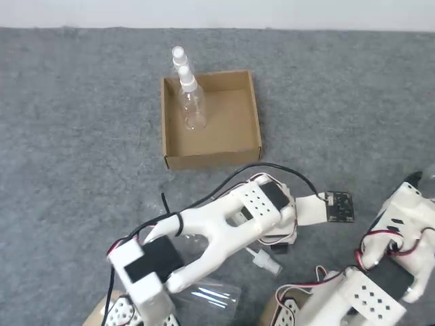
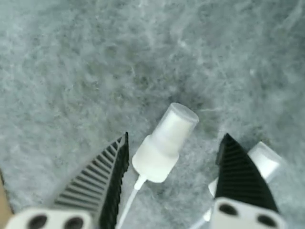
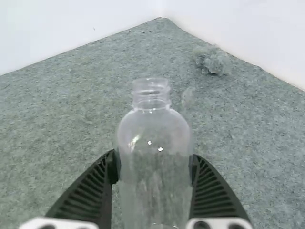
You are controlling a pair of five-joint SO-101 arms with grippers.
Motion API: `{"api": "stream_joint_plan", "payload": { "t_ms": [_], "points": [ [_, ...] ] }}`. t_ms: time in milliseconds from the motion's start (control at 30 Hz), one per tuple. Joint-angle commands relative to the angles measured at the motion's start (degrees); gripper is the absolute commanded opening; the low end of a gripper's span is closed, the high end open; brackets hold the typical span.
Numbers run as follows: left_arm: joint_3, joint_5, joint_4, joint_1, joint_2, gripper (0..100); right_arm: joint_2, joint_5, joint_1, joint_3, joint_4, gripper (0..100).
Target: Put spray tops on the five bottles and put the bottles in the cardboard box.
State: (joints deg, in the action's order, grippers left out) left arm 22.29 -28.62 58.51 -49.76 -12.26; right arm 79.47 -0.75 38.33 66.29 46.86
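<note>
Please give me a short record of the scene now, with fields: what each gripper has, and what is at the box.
Left gripper: open, either side of a loose spray top lying on the carpet
Right gripper: shut on an uncapped bottle
Cardboard box: two capped bottles at one far corner

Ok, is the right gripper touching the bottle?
Touching. The right wrist view shows the right gripper shut on the uncapped bottle, with both jaws pressed against its sides and no gap on either side.
</note>
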Motion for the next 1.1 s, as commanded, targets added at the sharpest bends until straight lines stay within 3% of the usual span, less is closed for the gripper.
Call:
{"api": "stream_joint_plan", "payload": {
  "t_ms": [0,367,833,1067],
  "points": [
    [-6.4,-1.6,3.5,-0.2,-1.9,25,1.5,-0.1,0.6,-4.2,-1.7,6.3],
    [-15.1,-1.7,12.4,-0.2,-8.9,20,1.5,-0.1,-0.8,-4.2,-1.4,6.3],
    [-15.3,-1.5,13.4,-0.3,-8.4,3,1.5,0.0,-1.5,-4.2,-1.3,6.2],
    [-19.4,-1.4,19.9,0.4,-8.4,1,1.5,-0.1,-1.5,-4.2,-1.2,6.2]
  ]
}}
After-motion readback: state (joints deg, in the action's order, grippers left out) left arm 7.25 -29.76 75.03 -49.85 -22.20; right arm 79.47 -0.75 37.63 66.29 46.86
